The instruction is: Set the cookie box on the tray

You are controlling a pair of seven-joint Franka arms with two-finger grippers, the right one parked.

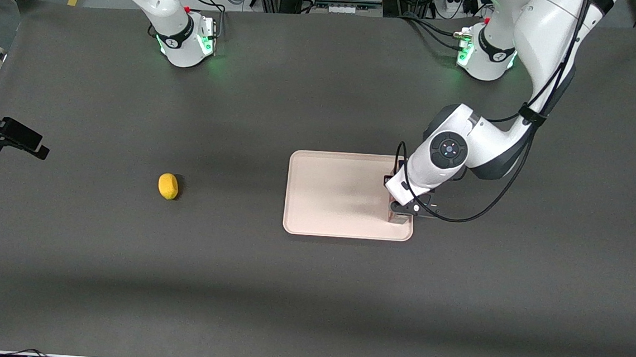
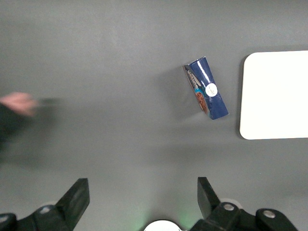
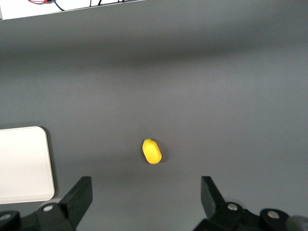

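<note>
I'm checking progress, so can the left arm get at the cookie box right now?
Probably yes. The cookie box lies on bare table beside the tray, nothing crowding it, and the gripper is low at the tray's edge toward the working arm's end.

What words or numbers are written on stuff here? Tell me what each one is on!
No text here is clear enough to quote.
Cookie box: a white round logo and small printing along one edge, both too small to read.
Tray: no writing.
Yellow object: no writing.
Gripper, at the tray's edge toward the working arm's end: no readable label.
</note>
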